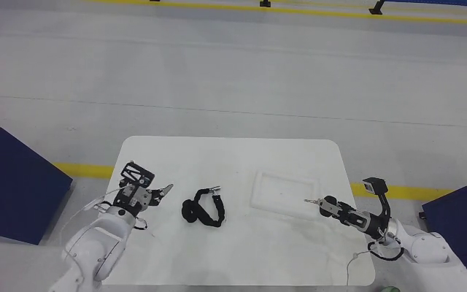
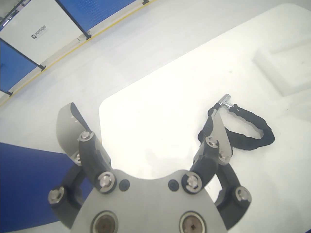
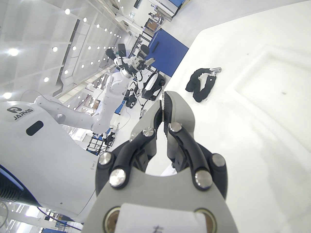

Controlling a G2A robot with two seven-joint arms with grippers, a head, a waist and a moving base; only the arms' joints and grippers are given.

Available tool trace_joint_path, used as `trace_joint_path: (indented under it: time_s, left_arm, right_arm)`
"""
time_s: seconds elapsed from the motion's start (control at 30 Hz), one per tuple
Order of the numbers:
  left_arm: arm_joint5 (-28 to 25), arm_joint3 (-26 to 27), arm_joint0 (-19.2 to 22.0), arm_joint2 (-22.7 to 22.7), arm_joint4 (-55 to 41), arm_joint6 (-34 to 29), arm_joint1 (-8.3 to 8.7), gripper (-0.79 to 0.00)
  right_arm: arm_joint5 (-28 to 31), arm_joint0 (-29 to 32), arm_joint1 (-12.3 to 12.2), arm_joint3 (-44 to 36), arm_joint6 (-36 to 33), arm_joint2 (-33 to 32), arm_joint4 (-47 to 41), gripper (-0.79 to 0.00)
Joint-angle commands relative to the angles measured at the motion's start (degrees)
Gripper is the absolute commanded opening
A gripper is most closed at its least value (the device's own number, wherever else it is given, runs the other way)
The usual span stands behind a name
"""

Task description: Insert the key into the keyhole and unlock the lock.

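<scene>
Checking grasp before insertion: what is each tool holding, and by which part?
The right tool pinches the key by its head, blade protruding; the left tool holds nothing.

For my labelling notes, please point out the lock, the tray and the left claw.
lock (image 2: pixel 252 118), left wrist view, on its black sleeve.
tray (image 1: pixel 284 191), top view, on its bare floor.
left claw (image 2: pixel 143 109), left wrist view, midway between its open fingertips.

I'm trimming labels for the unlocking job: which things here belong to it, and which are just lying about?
Job:
Black fabric-sleeved chain lock with silver metal cylinder, on the white table.
Small silver metal key, pinched in the shut right tool.
Open left tool, beside the lock.

Lying about:
Shallow white foam tray, between lock and right tool.
</scene>
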State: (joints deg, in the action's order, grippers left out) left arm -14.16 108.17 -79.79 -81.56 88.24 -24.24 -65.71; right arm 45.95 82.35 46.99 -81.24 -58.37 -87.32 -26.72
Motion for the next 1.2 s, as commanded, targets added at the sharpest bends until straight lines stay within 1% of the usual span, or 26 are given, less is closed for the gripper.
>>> trace_joint_path:
  time_s: [0.0, 0.13, 0.27, 0.47, 0.57, 0.67, 0.8, 0.93, 1.17]
  left_arm:
    - [-1.4, -1.2, 4.5, 3.8, 1.4, -5.0, -0.35, 0.0]
    - [-5.1, -5.3, 11.7, 10.9, 3.3, -11.7, -1.21, 0.0]
    - [-6.6, -10.0, 17.8, 16.8, 3.2, -17.7, -2.4, 0.0]
    - [-8.6, -17.1, 24.9, 24.5, -0.4, -28.0, -4.53, 0.0]
    - [-7.1, -20.9, 27.9, 27.6, -2.6, -31.3, -5.76, 0.0]
    - [-6.0, -25.3, 30.7, 30.1, -5.1, -32.9, -6.99, 0.0]
    - [-7.3, -31.4, 33.8, 32.6, -8.2, -31.6, -8.35, 0.0]
    - [-7.1, -37.6, 36.8, 34.8, -9.8, -30.9, -9.7, 0.0]
    - [-8.3, -48.1, 41.7, 38.4, -13.6, -30.3, -12.33, 0.0]
  right_arm:
    - [0.0, 0.0, 0.0, 0.0, 0.0, 0.0, 0.0, -0.785]
    - [0.0, 0.0, 0.0, 0.0, 0.0, 0.0, 0.0, -0.785]
    - [0.0, 0.0, 0.0, 0.0, 0.0, 0.0, 0.0, -0.785]
    - [0.0, 0.0, 0.0, 0.0, 0.0, 0.0, 0.0, -0.785]
    - [0.0, 0.0, 0.0, 0.0, 0.0, 0.0, 0.0, -0.785]
    - [0.0, 0.0, 0.0, 0.0, 0.0, 0.0, 0.0, -0.785]
    - [0.0, 0.0, 0.0, 0.0, 0.0, 0.0, 0.0, -0.785]
    - [0.0, 0.0, 0.0, 0.0, 0.0, 0.0, 0.0, -0.785]
    - [0.0, 0.0, 0.0, 0.0, 0.0, 0.0, 0.0, -0.785]
